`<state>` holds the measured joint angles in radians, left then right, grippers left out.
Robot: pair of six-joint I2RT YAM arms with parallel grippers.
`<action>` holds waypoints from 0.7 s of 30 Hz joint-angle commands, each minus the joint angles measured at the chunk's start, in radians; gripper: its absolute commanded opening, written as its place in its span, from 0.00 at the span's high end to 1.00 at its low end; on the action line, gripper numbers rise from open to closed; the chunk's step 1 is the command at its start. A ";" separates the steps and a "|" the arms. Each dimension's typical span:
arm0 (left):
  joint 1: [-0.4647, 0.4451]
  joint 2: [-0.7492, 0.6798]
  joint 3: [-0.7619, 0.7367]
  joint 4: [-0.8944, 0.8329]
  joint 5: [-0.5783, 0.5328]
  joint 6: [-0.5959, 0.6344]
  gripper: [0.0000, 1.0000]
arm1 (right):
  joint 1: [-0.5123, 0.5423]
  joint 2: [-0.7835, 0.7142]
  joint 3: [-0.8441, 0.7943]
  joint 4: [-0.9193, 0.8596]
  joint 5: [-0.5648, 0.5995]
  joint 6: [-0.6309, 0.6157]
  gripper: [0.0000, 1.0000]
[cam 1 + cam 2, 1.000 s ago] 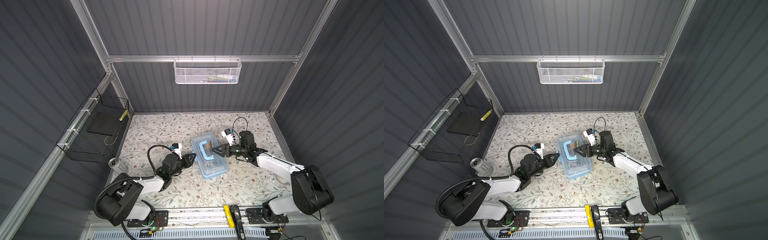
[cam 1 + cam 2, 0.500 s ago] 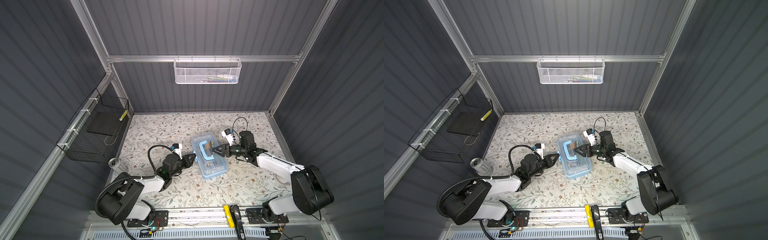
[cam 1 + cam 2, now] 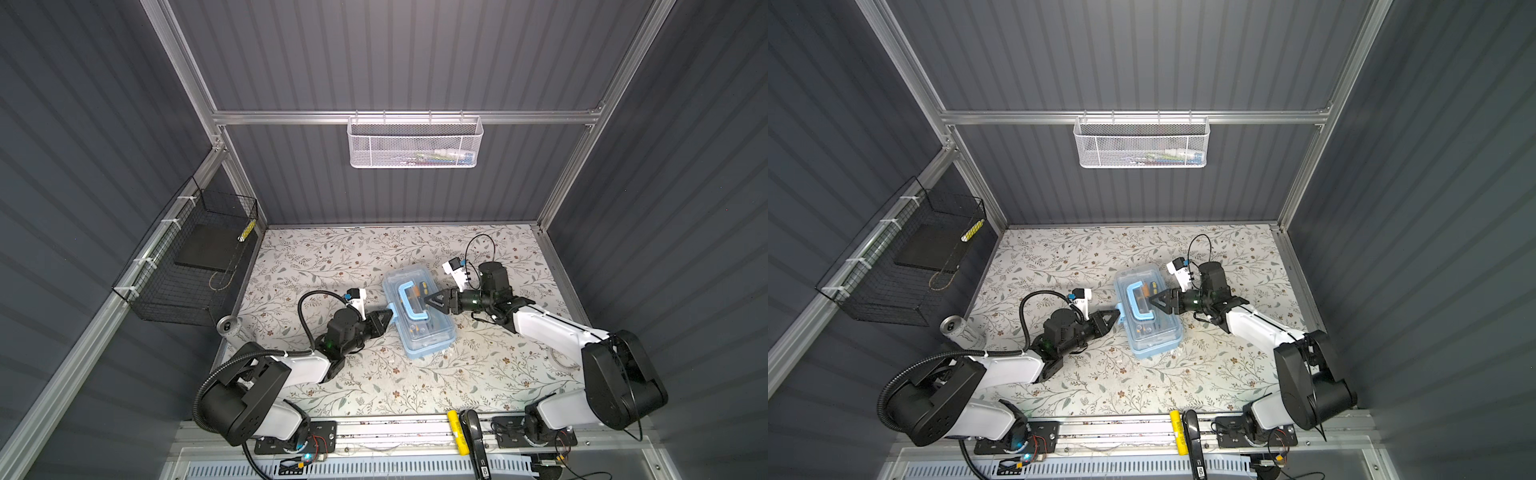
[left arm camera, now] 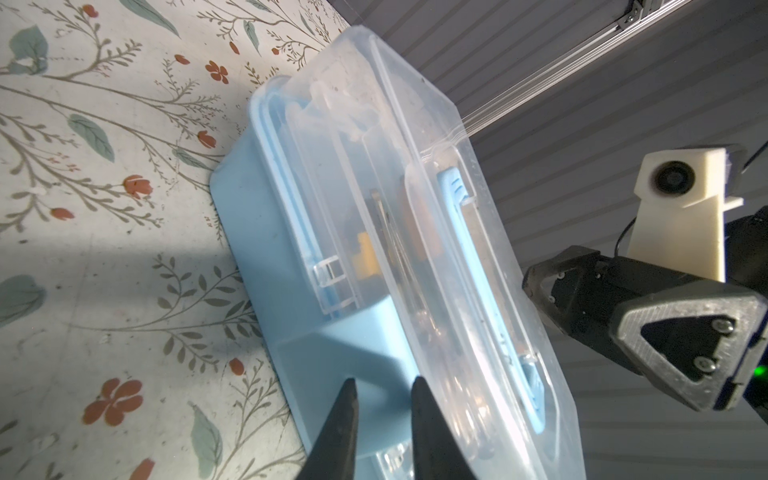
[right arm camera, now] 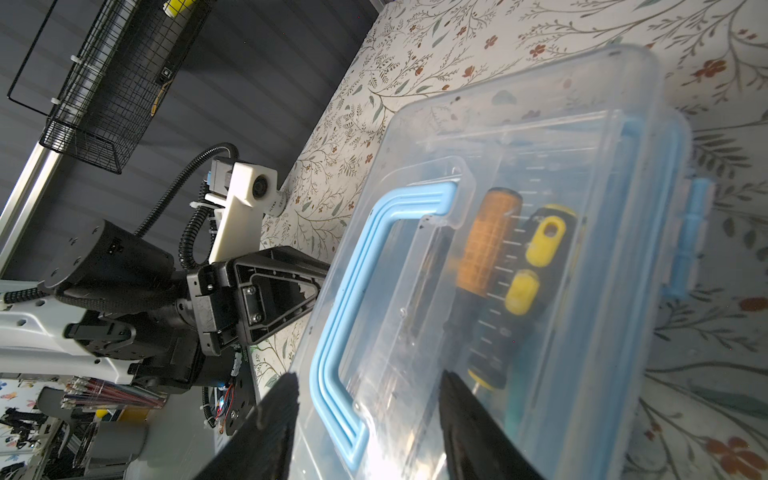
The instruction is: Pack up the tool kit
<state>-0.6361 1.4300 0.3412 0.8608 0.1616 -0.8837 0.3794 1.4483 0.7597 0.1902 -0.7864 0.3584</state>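
Print on can unreadable; left gripper narrow at kit latch, grip unclear. Right gripper gapes over handle.

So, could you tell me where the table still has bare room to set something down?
The widest bare patch lies between the tool kit and the back wall; another lies between it and the front rail. Crowded: both long sides of the kit, where the left gripper and right gripper reach in, and the corner by the can.
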 commanded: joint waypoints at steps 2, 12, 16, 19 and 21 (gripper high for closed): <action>-0.012 0.020 0.024 0.003 0.015 0.025 0.76 | 0.003 0.046 -0.040 -0.118 0.024 0.008 0.43; -0.016 0.022 0.032 -0.011 0.016 0.034 0.77 | 0.002 0.046 -0.040 -0.123 0.025 0.004 0.43; -0.021 0.028 0.036 -0.011 0.018 0.035 0.78 | 0.002 0.046 -0.040 -0.122 0.025 0.005 0.43; -0.023 0.032 0.038 -0.008 0.018 0.035 0.78 | 0.003 0.047 -0.039 -0.121 0.024 0.005 0.43; -0.025 0.033 0.041 -0.011 0.018 0.037 0.79 | 0.003 0.046 -0.040 -0.123 0.025 0.005 0.43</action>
<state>-0.6495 1.4498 0.3565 0.8536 0.1623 -0.8722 0.3794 1.4487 0.7597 0.1902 -0.7864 0.3584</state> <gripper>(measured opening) 0.217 0.571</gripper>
